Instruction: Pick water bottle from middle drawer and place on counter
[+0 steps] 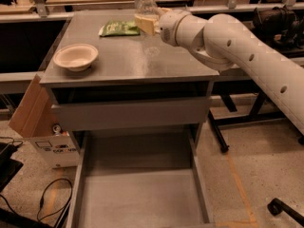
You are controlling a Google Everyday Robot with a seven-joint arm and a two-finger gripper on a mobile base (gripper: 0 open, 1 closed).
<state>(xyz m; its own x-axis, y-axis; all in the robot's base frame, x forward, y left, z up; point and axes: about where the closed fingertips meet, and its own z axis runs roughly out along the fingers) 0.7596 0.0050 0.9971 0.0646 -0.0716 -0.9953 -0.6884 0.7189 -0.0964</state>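
The water bottle (147,8) is clear with a white cap and stands upright over the back middle of the counter (118,65). My gripper (148,23) is shut on the bottle's middle, with the white arm reaching in from the right. The bottle's base is at or just above the counter top; I cannot tell whether it touches. The middle drawer (142,198) is pulled out low at the front, a grey tray with nothing in it.
A cream bowl (76,57) sits on the counter's left side and a green snack bag (118,28) lies at the back, just left of the bottle. A closed grey drawer front (133,113) is above the open tray. A cardboard box (29,109) stands at the left, with black table legs (218,132) at the right.
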